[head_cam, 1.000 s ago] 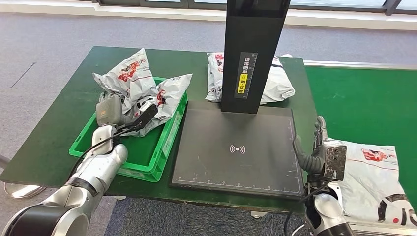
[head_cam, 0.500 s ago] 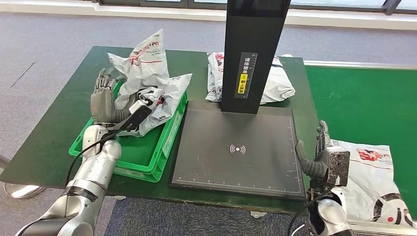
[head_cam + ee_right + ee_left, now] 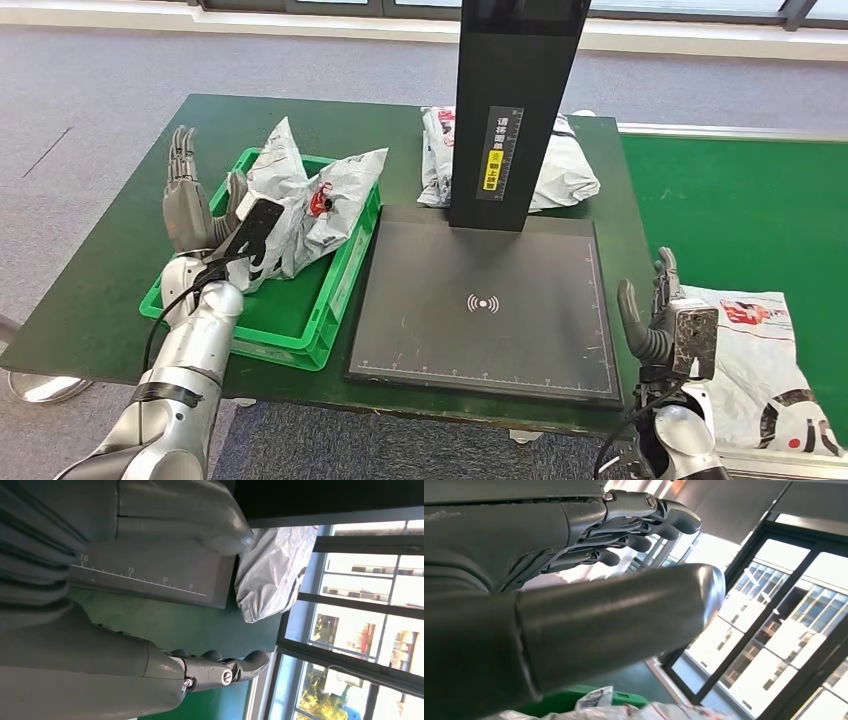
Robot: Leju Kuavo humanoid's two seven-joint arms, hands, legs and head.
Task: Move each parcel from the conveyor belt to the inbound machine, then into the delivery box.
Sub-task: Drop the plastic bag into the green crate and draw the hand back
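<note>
Parcels lay in three places in the head view: two crumpled in the green box (image 3: 330,300) at the table's left edge, one behind the scanner post (image 3: 515,100) near the far edge, and one flat white parcel (image 3: 760,365) on the conveyor (image 3: 740,200) at the right. That last parcel lay just beside the right hand (image 3: 655,320), on its outer side, its long axis running toward the robot along the belt's near edge. The right hand was by far the nearer; it stood upright between the scanner plate (image 3: 485,300) and the parcel, fingers spread and holding nothing. The left hand (image 3: 190,200) was raised at the box's outer edge, fingers straight and apart, holding nothing, clear of the parcels in box (image 3: 300,200).

Left wrist view: the left hand's fingers (image 3: 644,522) were extended and empty, with crumpled parcels and the box rim beneath.

Right wrist view: the right hand's fingers (image 3: 220,667) were stretched over the green surface, empty, the plate's ruled edge (image 3: 145,582) and the far parcel (image 3: 272,570) beyond.

Likely next, the right hand would have to turn outward to the belt parcel.
</note>
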